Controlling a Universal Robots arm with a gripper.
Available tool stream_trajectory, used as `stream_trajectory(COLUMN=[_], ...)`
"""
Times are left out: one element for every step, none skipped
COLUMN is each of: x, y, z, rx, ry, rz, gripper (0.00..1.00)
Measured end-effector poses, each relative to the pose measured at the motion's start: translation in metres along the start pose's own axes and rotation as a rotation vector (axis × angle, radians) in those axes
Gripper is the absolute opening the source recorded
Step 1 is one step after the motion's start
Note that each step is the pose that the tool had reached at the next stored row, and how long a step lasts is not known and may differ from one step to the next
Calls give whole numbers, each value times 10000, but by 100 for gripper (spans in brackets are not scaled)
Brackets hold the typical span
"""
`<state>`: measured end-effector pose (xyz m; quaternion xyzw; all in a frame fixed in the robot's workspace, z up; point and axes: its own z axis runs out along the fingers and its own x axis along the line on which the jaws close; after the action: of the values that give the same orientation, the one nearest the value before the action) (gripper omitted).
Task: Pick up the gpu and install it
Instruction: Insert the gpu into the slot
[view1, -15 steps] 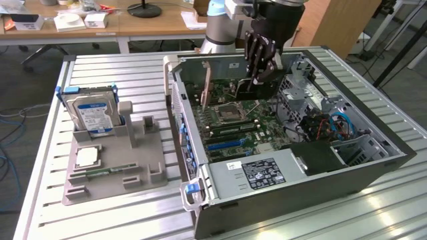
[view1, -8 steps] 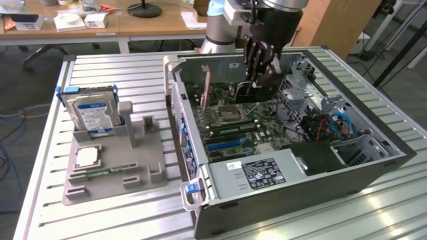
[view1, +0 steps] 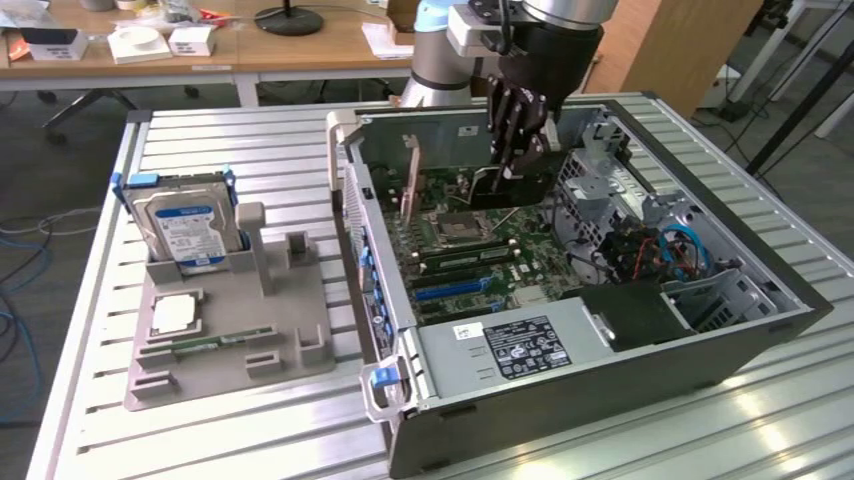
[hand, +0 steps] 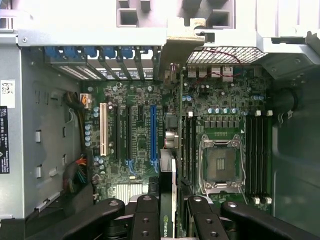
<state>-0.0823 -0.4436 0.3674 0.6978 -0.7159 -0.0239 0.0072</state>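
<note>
Hand (view1: 511, 168) (half-spread) around gpu (view1: 531, 187)

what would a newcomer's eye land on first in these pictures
The black gripper hanging inside the open computer case draws the eye first, closed on the dark gpu over the green motherboard. On the exterior view's left, a silver hard drive with a blue label stands upright in a grey holder.
</note>
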Motion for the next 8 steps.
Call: stream_trajectory(x=[8,17,23,28,33,34,34,36], y=[0,-1,-1,-1,-1,-1,-2,-3], z=[-1,-1,-1,-1,0,10,26,43], rx=[-1,-1,-1,-1,-1,0,0,3], ry=[1,1,1,1,2,-1,0,1], rz=[0,-1,-1,0,0,1,1,0], gripper=[27,27,27,27,27,27,27,27])
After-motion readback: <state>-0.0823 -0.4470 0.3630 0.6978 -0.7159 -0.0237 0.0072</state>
